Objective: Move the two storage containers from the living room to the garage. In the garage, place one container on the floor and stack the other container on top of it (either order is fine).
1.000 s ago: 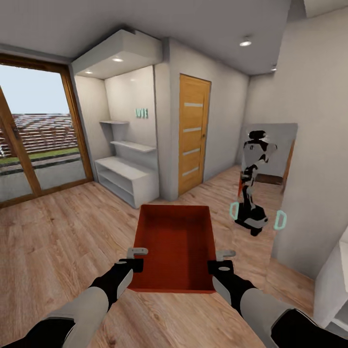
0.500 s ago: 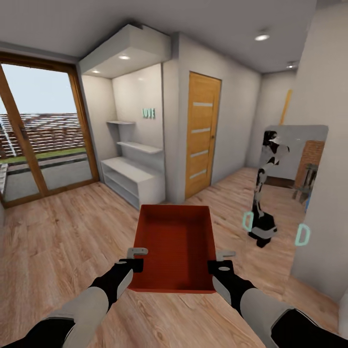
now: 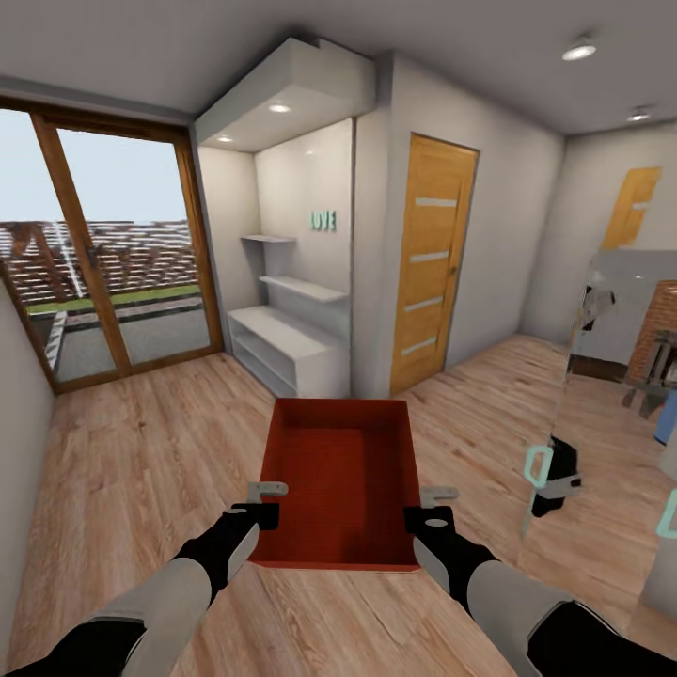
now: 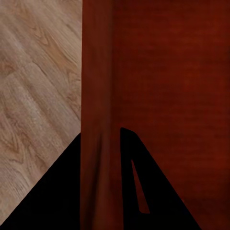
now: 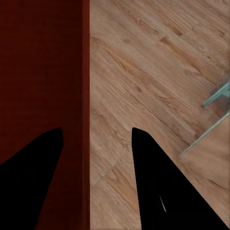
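My view has swung left along the hall while my left gripper (image 3: pixel 266 503) and right gripper (image 3: pixel 428 506) keep pinching the storage container (image 3: pixel 342 475) walls, carrying it garage-bound.

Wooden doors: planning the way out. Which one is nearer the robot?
The plank door with pale slats, beside the white shelf alcove; the other orange door stands farther back, at right.

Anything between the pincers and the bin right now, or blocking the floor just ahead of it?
Nothing between them: the left pincer straddles the bin's left wall, the right pincer its right wall. The wood floor just ahead shows bare up to the white shelf unit and the wooden door, shut.
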`<state>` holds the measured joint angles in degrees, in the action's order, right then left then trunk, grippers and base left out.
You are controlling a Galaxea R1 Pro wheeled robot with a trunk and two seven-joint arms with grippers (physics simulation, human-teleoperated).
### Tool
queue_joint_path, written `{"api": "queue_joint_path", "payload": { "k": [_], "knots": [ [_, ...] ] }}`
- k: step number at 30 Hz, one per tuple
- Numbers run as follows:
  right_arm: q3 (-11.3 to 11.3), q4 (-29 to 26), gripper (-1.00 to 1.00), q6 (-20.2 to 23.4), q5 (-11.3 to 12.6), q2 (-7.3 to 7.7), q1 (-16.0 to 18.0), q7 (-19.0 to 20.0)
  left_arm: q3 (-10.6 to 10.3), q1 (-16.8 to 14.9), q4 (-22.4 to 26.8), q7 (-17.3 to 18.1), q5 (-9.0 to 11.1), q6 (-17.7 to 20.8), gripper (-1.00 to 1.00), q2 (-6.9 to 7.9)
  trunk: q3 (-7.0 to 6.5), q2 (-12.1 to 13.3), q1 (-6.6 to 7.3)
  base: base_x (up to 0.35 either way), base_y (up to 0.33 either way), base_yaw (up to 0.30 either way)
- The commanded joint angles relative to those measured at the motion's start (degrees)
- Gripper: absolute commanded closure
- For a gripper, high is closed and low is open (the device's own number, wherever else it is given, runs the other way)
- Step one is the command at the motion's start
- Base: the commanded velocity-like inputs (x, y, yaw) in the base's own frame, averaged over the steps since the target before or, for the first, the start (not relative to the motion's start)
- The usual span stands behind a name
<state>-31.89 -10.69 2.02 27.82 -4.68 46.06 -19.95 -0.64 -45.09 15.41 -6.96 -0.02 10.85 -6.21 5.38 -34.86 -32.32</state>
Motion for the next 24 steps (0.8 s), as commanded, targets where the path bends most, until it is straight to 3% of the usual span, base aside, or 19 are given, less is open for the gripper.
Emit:
{"api": "queue_joint_path", "payload": {
  "k": [1, 24],
  "knots": [
    [1.9, -0.6, 1.00, 0.3, -0.4, 0.02, 0.1, 2.1, 1.1, 0.0, 0.1, -0.6, -1.0, 0.4, 1.00, 0.04, 0.10, -0.1, -0.05, 0.322, 0.000, 0.019],
    [1.9, -0.6, 1.00, 0.3, -0.4, 0.02, 0.1, 2.1, 1.1, 0.0, 0.1, -0.6, -1.0, 0.5, 1.00, -0.01, 0.10, -0.1, -0.05, 0.322, 0.000, 0.001]
  ]
}}
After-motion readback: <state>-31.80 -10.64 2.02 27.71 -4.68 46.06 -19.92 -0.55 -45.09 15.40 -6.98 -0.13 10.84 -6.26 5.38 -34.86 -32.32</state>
